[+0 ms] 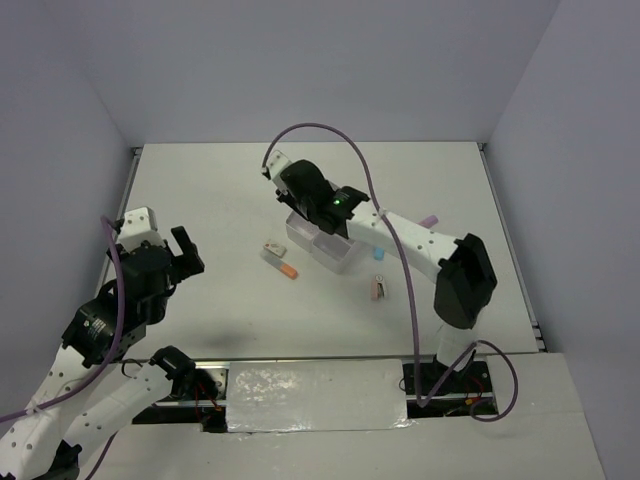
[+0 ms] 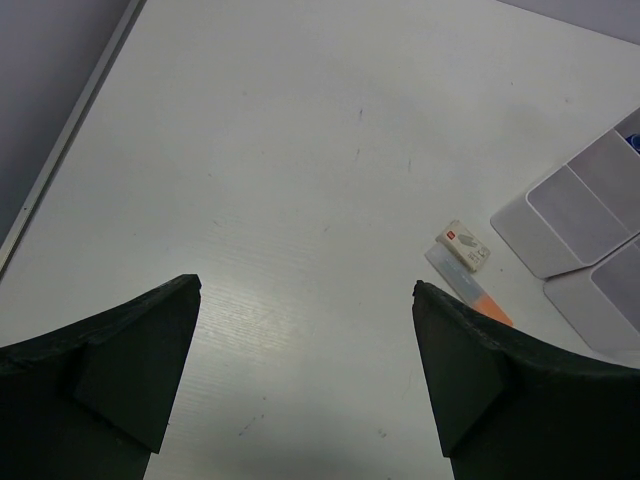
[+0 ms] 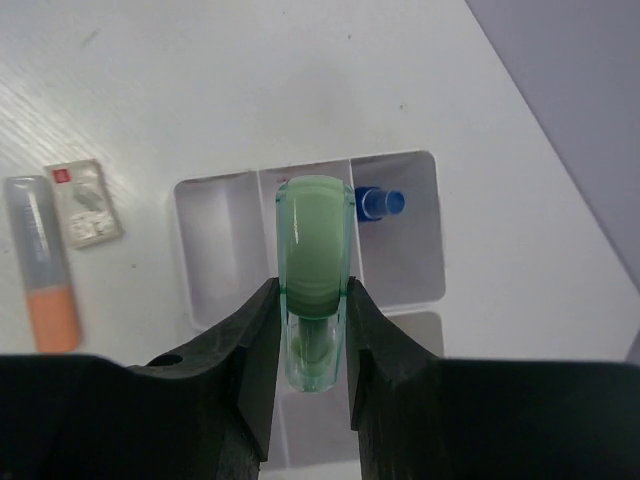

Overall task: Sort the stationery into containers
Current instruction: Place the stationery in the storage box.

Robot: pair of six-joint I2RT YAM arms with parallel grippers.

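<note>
Right wrist view: the right tool (image 3: 313, 300) was noted clenched on the green highlighter (image 3: 313, 240), gripped near one end, with the free end pointing to 12 o'clock. The highlighter was held above the white box (image 3: 205, 260), apparently over a dividing wall; which compartment lay beneath could not be told. A blue-capped tube (image 3: 378, 203) was seen inside the compartment at 3 o'clock of the highlighter.

Step in hand was judged to be the drop into the box. It was judged best done as follows: the highlighter to be centred over one compartment and off the divider, lowered until its end is below the rim, and only then released. The thin walls were judged easily nudged, so sideways contact is to be avoided.

Room: the orange highlighter (image 3: 45, 290) and the eraser (image 3: 85, 202) lay touching each other near the box at 9 o'clock. In the top view a pink item (image 1: 379, 290) lay at 5 o'clock of the box. The table (image 2: 300, 150) was bare toward 12 o'clock. The left tool (image 2: 306, 285) was seen released and empty, well apart at 8 o'clock. A straight upward retreat was judged the safest way out.
</note>
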